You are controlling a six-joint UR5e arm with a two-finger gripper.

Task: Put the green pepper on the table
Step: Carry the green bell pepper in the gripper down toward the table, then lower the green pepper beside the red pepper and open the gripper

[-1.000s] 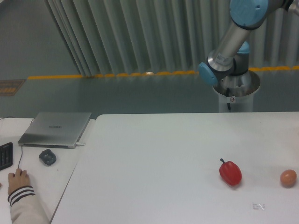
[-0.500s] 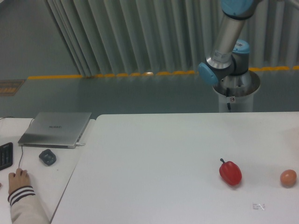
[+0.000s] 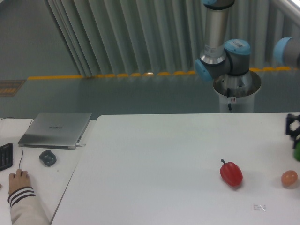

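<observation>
- Your gripper shows only as a dark shape cut off at the right edge of the view, above the far right side of the table.
- You cannot tell from this view whether its fingers are spread or pressed together; most of it lies outside the frame.
- The green pepper is just a sliver of green directly beneath the gripper, touching or nearly touching it, also cut by the frame edge.
- Whether the pepper is pinched or rests on the table, you cannot tell.
- Below the gripper and slightly to its left sits the orange-brown egg-shaped object on the table.
- Further left of the gripper and lower lies the red pepper, its dark stem pointing up-left.
- Well apart to the left, on the smaller desk, you see a closed laptop, a mouse and a person's hand.
- The arm's base column stands behind the table, up-left of the gripper.
</observation>
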